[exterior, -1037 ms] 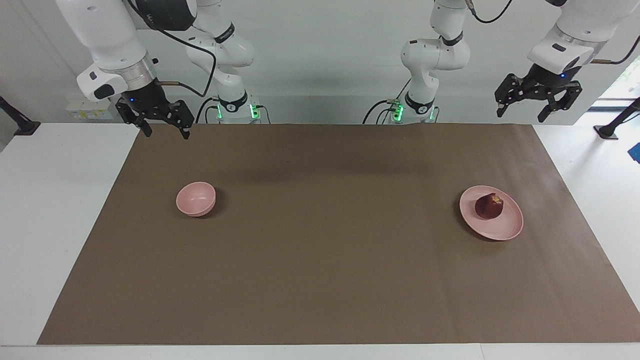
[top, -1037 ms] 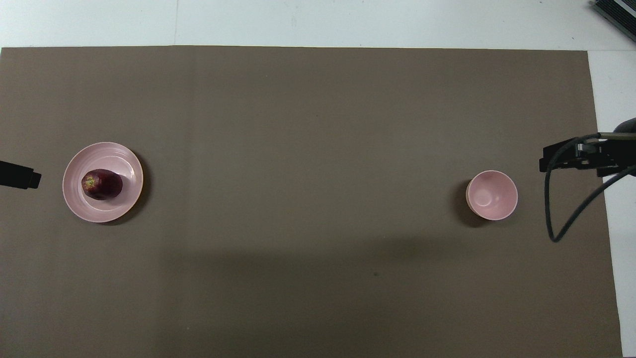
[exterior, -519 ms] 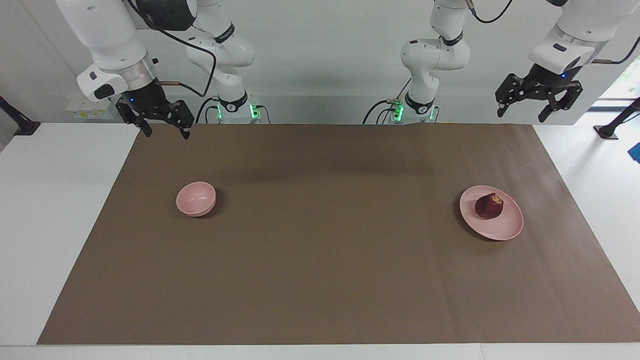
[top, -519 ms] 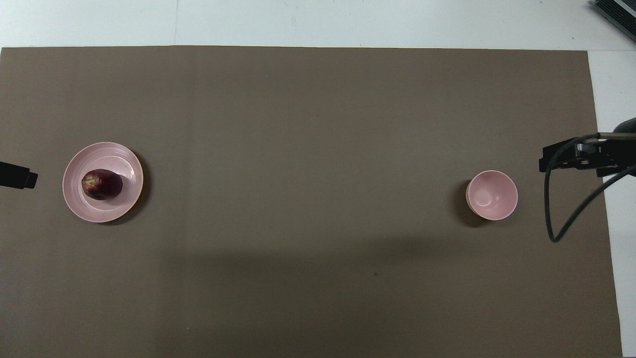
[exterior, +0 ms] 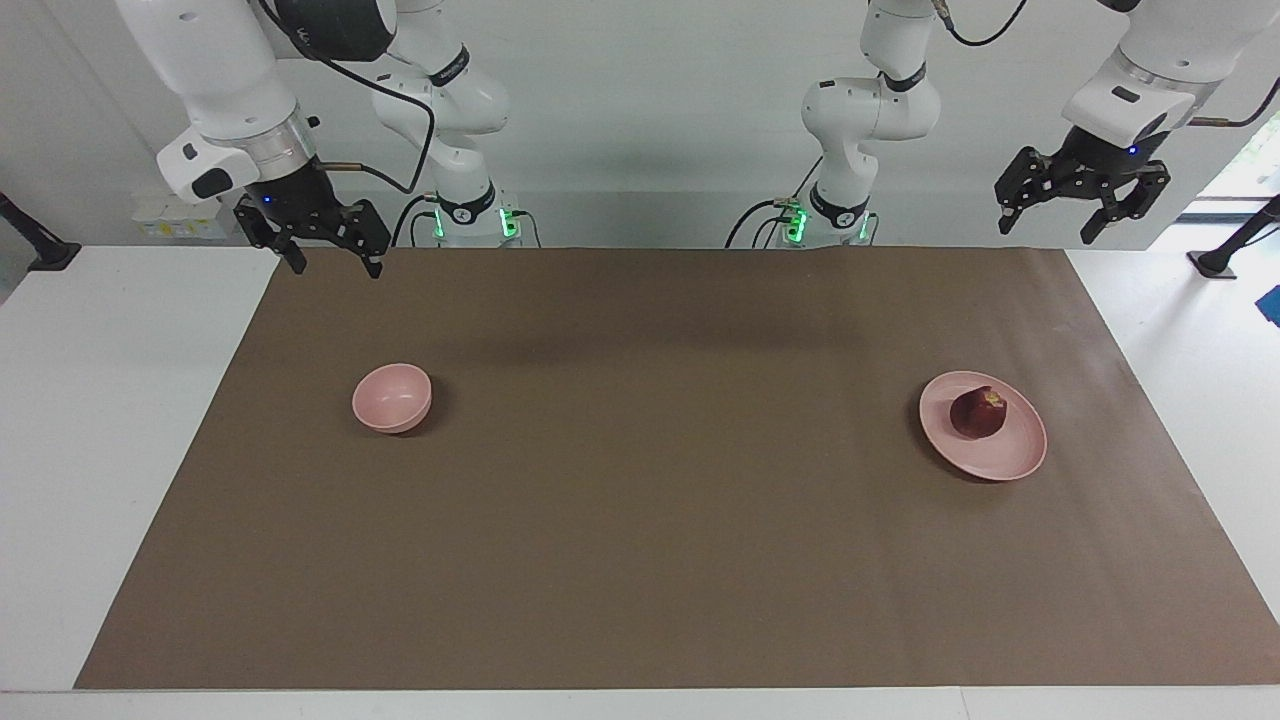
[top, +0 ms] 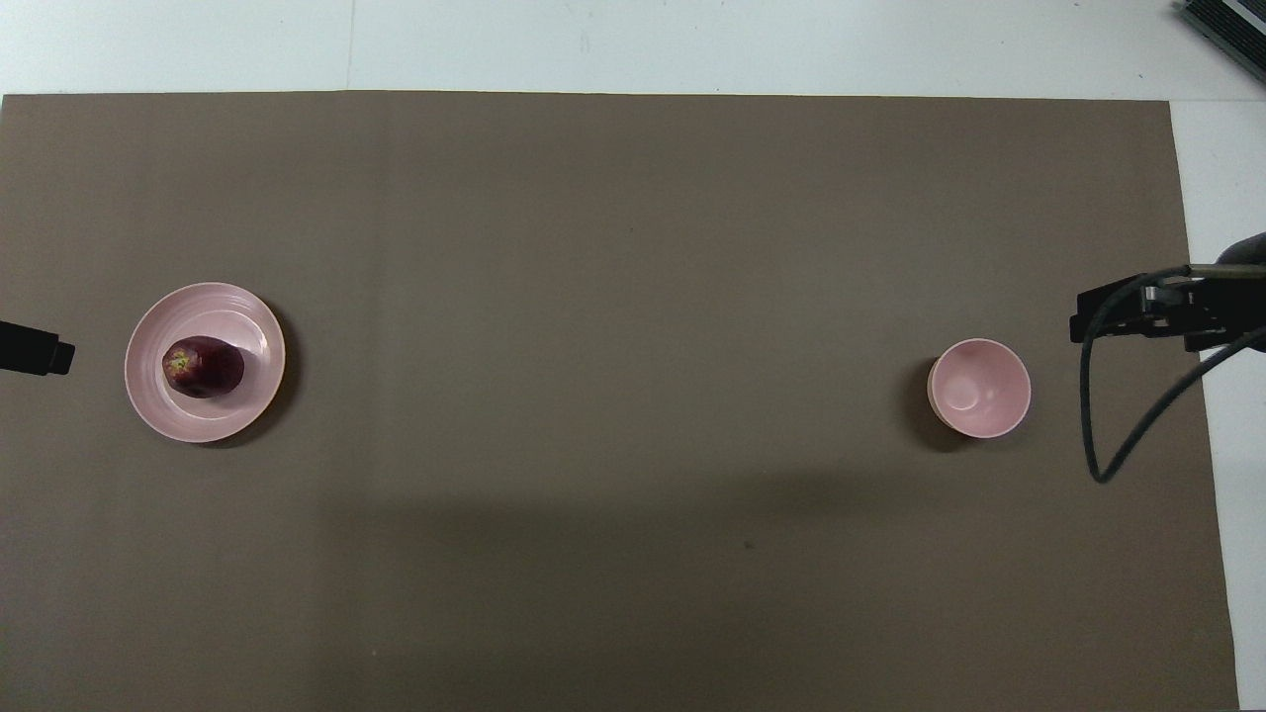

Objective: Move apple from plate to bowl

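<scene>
The left claw (exterior: pixel 1078 210) hangs high in the upper right of the facing view, over the counter's corner at the left arm's end, its two fingers spread and nothing between them. The right claw (exterior: pixel 325 243), in the upper left of that view, is likewise spread and empty, raised over the brown mat's (exterior: pixel 640 560) edge at the right arm's end; that arm appears to be waiting.

The apple (exterior: pixel 978 412) lies on the plate (exterior: pixel 1020 460) at the right of the facing view, toward the left arm's end of the counter, its yellowish stem end turned sideways. The bowl (exterior: pixel 391 397) sits at the left of that view, well apart from the plate.

Risks, as I judge them: the apple is round and lying on its side, so a claw closing off-centre could roll it off the shallow rim. The plate may slide if a finger presses it. The carry spans most of the mat, so a weak pinch could drop the fruit midway. The bowl is narrow and light; a high release could tip it or bounce the apple out.
</scene>
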### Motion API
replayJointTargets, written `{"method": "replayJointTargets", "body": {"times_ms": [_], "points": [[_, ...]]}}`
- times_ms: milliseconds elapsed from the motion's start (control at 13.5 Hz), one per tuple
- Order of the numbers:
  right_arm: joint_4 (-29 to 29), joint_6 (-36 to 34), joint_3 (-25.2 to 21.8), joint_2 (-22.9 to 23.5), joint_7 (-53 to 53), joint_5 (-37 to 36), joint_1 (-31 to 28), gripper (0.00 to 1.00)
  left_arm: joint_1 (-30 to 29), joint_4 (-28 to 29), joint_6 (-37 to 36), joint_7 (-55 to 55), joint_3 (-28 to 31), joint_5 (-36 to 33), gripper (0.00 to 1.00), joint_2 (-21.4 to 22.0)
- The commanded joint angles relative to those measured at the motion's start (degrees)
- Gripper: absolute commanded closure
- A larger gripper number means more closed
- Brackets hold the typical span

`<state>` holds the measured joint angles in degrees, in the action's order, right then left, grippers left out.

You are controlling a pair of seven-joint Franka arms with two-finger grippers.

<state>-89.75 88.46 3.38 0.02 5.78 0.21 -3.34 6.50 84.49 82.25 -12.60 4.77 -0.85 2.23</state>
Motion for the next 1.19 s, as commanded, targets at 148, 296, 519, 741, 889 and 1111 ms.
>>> {"method": "replayJointTargets", "body": {"times_ms": [148, 296, 519, 741, 889, 1111], "points": [[-1.04, 0.13, 0.14, -1.07, -1.47, 1.37, -0.79, 0.00, 0.18, 1.90, 3.18, 0.12, 0.15, -0.81, 0.00, 1.38], [-1.04, -0.05, 0.22, -1.07, -1.30, 1.37, -0.79, 0.00, 0.09, 1.99, 2.66, 0.13, 0.06, -0.81, 0.00, 1.46], [-1.04, 0.13, 0.22, -1.07, -1.30, 1.37, -0.62, 0.00, 0.01, 2.34, 2.39, -0.23, 0.15, -0.81, 0.00, 1.64], [-1.04, 0.48, 0.22, -1.07, -1.21, 1.37, -0.53, 0.00, 0.09, 3.83, 2.30, -0.58, 0.15, -0.73, 0.00, 2.69], [-1.04, 0.48, 0.22, -1.07, -1.56, 1.37, -0.53, 0.00, 0.09, 4.10, 3.00, -0.58, 0.06, -0.73, 0.00, 2.78], [-1.04, 0.39, 0.22, -1.07, -1.65, 1.37, -0.53, 0.00, 0.09, 4.45, 3.36, -0.58, 0.15, -0.64, 0.00, 2.78]]}}
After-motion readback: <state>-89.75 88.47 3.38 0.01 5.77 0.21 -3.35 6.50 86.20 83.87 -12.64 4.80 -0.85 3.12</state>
